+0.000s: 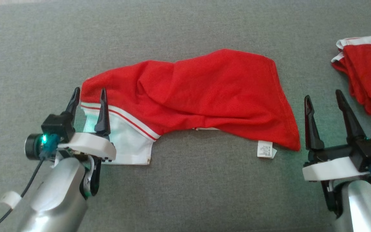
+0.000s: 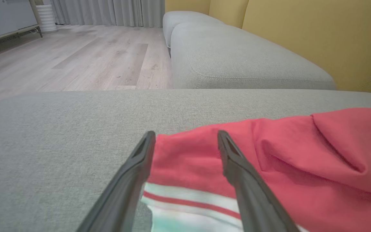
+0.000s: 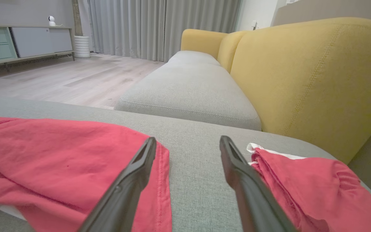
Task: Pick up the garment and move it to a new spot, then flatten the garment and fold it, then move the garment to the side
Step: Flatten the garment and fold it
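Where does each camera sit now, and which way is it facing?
Head view: on the head, facing down at the grey cushion and red garment; shows left claw and right claw, both open.
Left wrist view: behind the left claw's fingers, low over the garment's white-banded end, facing the wood floor.
Right wrist view: behind the right claw's fingers, between the garment and a second red garment, facing the yellow backrest.
Both wrist views share the garment and backrest.

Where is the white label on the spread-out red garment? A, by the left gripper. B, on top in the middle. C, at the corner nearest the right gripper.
C: the label sticks out from under the garment's lower corner, on the side of the right gripper.
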### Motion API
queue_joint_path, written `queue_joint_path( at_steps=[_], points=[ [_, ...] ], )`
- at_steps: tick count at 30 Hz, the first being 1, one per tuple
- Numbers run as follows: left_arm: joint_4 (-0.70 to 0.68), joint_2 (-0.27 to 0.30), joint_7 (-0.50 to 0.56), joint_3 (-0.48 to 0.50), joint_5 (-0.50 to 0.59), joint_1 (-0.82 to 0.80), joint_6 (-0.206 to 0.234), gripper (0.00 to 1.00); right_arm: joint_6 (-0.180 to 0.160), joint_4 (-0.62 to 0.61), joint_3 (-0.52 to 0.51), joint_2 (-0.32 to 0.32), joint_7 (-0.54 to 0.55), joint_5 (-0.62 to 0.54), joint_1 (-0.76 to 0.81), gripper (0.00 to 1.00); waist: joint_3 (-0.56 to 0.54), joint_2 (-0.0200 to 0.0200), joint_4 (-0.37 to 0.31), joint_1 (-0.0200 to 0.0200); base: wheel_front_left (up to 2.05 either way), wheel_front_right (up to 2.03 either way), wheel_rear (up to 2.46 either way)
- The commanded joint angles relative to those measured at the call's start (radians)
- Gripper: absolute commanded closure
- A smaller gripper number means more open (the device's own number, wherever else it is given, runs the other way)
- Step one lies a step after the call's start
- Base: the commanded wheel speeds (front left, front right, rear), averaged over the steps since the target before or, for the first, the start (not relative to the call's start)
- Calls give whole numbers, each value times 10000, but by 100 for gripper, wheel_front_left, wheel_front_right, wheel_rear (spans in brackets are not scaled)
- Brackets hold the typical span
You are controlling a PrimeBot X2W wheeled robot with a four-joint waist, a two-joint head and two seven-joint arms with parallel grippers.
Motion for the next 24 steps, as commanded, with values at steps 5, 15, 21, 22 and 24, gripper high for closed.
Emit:
queue_joint_path(
  at_steps=[5, 15, 21, 22, 24],
  points=[
    [-20, 37, -268, 565, 13, 50, -160, 0, -7, 9, 317, -49, -149, 282, -241, 0, -448, 0, 184, -2, 0, 0, 0],
    [-1366, -389, -307, 901, 457, 2228, -117, 0, -7, 619, 337, -49, -206, 586, 676, 0, -1858, 0, 677, -2, 0, 0, 0],
    [-2208, -659, -308, 1084, 517, 3545, 77, 0, -7, 879, 478, -49, -228, 833, 1281, 0, -2599, 0, 858, -2, 0, 0, 0],
    [-2304, -665, -308, 1080, 543, 3714, 109, 0, -7, 913, 501, -49, -232, 871, 1373, 0, -2682, 0, 871, -2, 0, 0, 0],
    [-2397, -679, -308, 1078, 559, 3867, 139, 0, -7, 949, 535, -49, -235, 906, 1458, 0, -2770, 0, 875, -2, 0, 0, 0]
  ],
)
